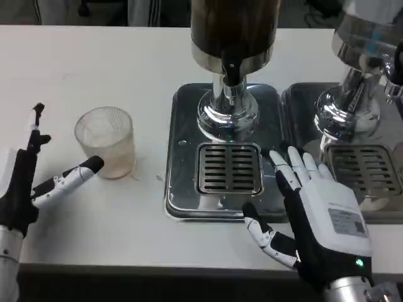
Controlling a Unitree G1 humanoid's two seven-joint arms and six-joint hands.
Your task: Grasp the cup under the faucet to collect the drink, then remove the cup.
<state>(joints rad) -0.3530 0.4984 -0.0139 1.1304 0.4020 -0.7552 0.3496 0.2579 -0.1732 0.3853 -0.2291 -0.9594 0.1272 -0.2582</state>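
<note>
Left robot hand (38, 182) beside upright cup (106, 142)

Drink station (dispensers (232, 56) on trays (182, 157))

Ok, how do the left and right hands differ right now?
The left hand is over bare table beside the cup, one finger reaching to its base; the right hand lies over the dispenser tray by the drip grate, back up, fingers spread. Neither holds anything.
</note>
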